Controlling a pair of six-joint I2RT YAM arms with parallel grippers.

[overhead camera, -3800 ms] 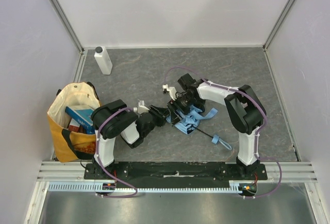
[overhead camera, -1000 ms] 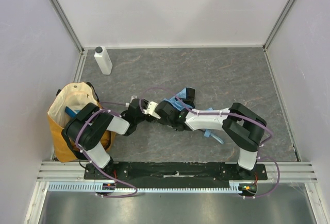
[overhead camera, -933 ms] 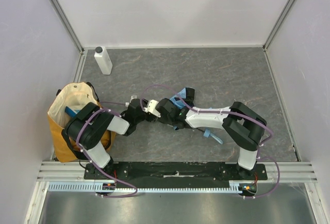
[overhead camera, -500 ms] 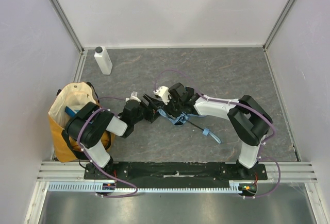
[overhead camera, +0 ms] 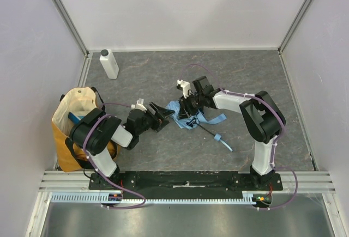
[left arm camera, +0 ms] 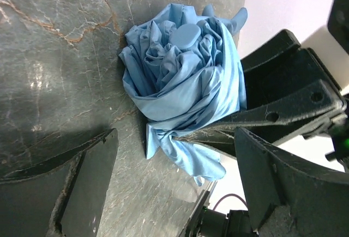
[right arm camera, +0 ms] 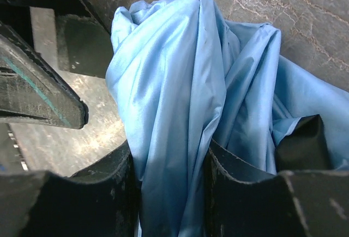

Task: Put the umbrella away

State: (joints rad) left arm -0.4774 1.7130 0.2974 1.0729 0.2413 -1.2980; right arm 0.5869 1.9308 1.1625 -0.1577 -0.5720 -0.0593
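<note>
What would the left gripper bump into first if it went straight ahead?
Most likely the umbrella: its bunched blue fabric lies right ahead of the left gripper and its open jaws. The right gripper pinches that fabric from the far side.

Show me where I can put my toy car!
The widest bare patch is at the back, from the white bottle to the right wall. Another lies right of the right arm. The middle is crowded: left gripper and right gripper meet at the umbrella. The tote bag fills the left edge.
</note>
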